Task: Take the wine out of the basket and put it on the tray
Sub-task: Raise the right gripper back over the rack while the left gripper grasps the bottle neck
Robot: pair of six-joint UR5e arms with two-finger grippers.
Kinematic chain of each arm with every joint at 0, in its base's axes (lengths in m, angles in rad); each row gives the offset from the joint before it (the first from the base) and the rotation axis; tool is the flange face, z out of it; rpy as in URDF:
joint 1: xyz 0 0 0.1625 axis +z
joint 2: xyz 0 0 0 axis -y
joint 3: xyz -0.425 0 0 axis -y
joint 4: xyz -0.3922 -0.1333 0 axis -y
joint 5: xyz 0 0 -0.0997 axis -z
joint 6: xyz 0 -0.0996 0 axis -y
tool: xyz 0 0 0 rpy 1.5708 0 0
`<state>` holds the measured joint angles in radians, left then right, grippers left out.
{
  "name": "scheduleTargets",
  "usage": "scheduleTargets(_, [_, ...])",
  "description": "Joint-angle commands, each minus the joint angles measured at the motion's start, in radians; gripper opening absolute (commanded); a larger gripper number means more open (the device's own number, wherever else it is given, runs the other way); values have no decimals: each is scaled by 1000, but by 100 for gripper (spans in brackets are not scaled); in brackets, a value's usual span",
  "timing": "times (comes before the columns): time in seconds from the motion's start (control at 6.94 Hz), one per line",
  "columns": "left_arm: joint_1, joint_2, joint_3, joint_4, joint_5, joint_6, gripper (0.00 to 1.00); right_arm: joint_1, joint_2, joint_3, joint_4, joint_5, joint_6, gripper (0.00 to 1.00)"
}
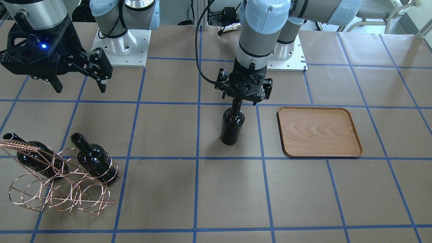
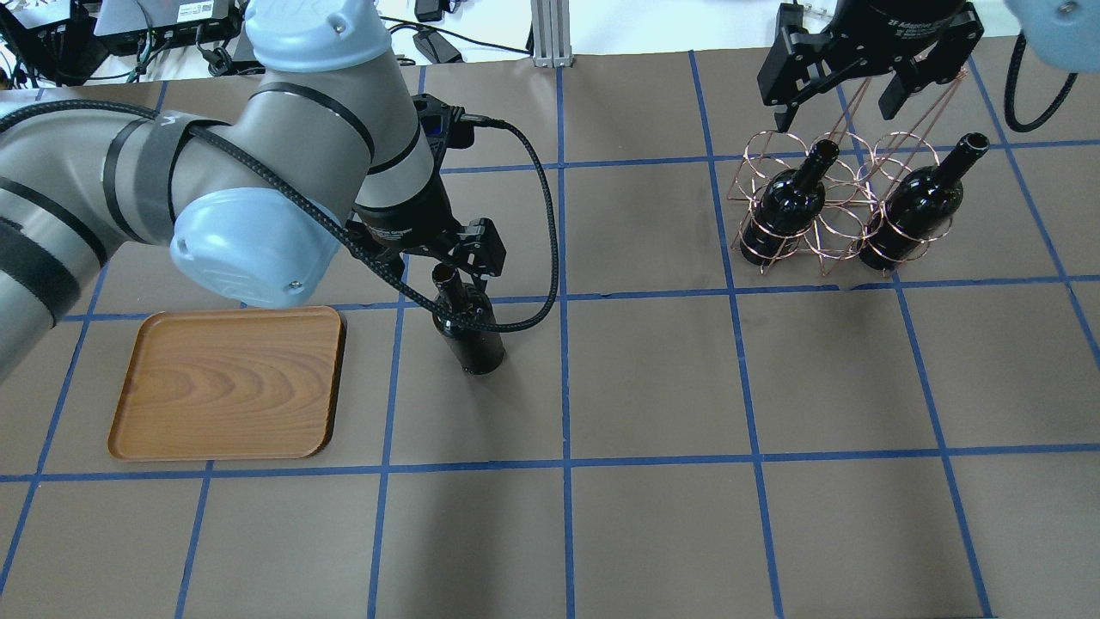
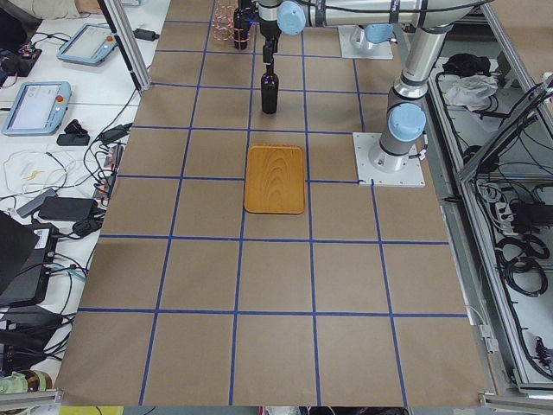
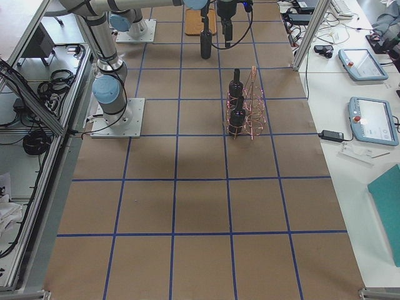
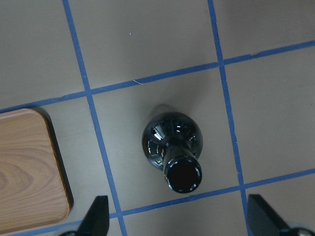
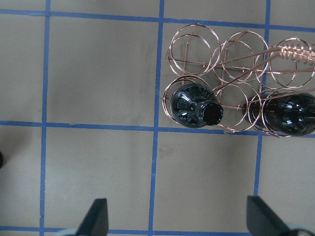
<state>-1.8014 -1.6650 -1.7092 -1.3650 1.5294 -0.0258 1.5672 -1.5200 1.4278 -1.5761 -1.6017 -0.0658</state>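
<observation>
- One bottle (image 1: 232, 127) stands upright on the table (image 1: 162, 135) just beside the tray (image 1: 319, 132), not yet on it; the left gripper (image 1: 239, 100) is spread wide above its mouth.
- We see two more bottles (image 1: 93, 159) in the basket (image 1: 20, 145), far from the tray; the right gripper (image 1: 81, 89) hangs unclenched, holding nothing.

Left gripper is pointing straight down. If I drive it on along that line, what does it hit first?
Most likely the upright wine bottle: in the wrist view its mouth sits nearly between the left gripper's open fingers. Depth is unclear, so I cannot tell how soon it would touch.
</observation>
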Motion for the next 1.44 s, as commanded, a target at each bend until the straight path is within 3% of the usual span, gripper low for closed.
scheduleTargets(0.0, [-1,-44,-3,32,-23,9,83,0,1,6,7,5,-11,100])
scheduleTargets(0.72, [7,-44,-1,-31,-12,21,72,0,1,13,4,0,-14,100])
scheduleTargets(0.86, [7,-44,-1,-32,-12,21,61,0,0,13,4,5,-12,100])
scheduleTargets(1.01, [7,-44,2,-29,-12,21,34,0,0,13,4,3,-12,100])
scheduleTargets(1.15, [7,-44,2,-29,-12,21,0,0,1,13,4,5,-12,100])
scheduleTargets(1.3, [7,-42,2,-29,-14,20,0,0,-3,16,4,2,-12,100])
